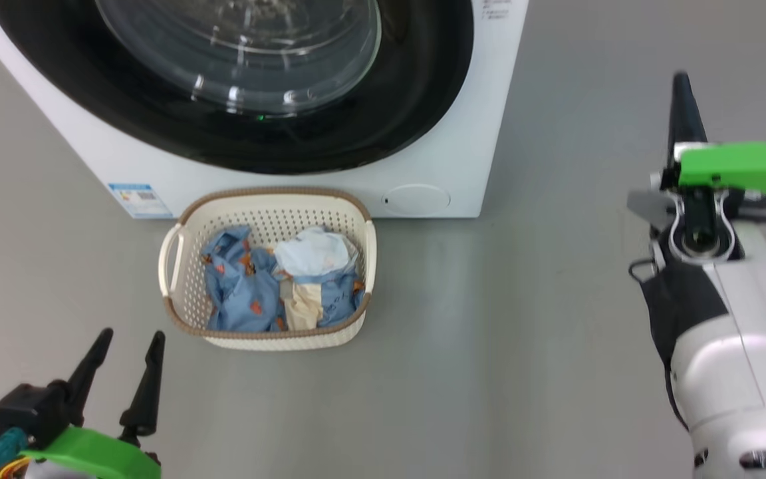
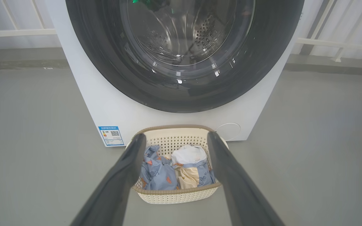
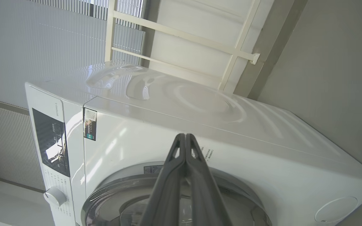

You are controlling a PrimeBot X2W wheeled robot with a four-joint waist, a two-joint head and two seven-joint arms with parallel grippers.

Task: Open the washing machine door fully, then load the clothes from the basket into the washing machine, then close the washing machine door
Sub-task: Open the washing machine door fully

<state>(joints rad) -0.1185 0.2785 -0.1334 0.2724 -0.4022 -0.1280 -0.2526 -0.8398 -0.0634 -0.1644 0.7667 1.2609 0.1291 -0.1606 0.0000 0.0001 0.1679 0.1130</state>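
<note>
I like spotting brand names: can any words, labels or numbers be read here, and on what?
Blue label, low on the washing machine front: QR code, print too small to read.
Control panel: lettering blurred.
Small sticker beside it: too small.
Nothing legible enough to quote.

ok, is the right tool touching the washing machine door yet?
Apart. In the head view the right tool, shut, hangs off to the side of the washing machine door, with bare floor between them.
</note>
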